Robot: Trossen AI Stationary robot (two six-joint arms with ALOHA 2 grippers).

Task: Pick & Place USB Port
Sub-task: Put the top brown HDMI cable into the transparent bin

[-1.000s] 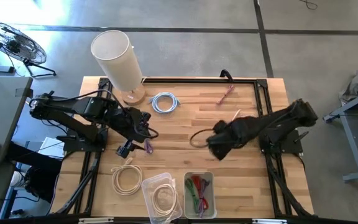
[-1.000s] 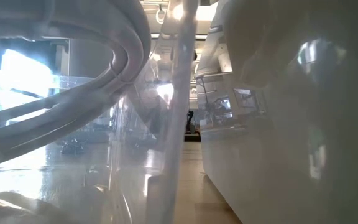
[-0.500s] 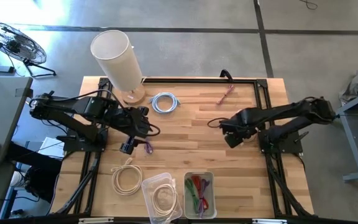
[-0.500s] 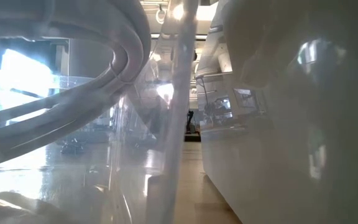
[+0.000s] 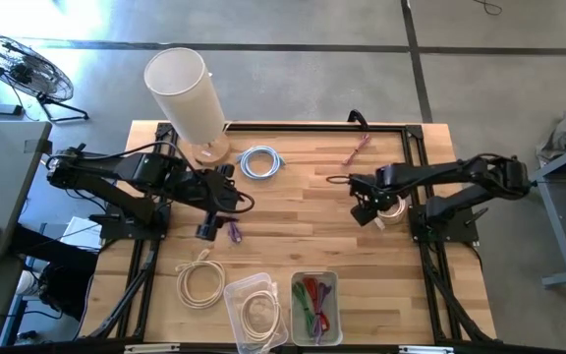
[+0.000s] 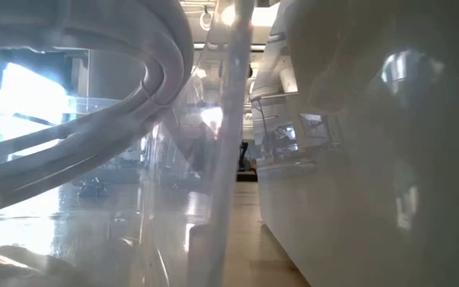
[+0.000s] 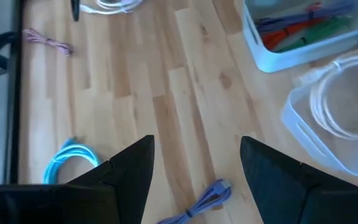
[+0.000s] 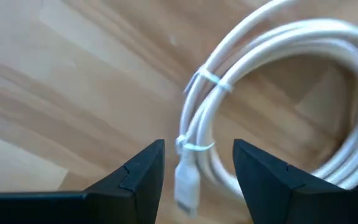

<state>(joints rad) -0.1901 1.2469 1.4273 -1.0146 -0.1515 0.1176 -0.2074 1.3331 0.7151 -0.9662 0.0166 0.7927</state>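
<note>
While fingers spread, right end effector point(image 8: 197, 180) straddles white cable coil point(image 8: 272, 99), ungripped.

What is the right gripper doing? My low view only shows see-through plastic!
Observer: The right gripper is open, above a coiled white cable on the right side of the table.
Operator: Did it grab it?
Observer: No. The cable's plug shows between its open fingers, with nothing clamped.
Operator: And the other one?
Observer: The left gripper is open too, above a purple cable.
</note>
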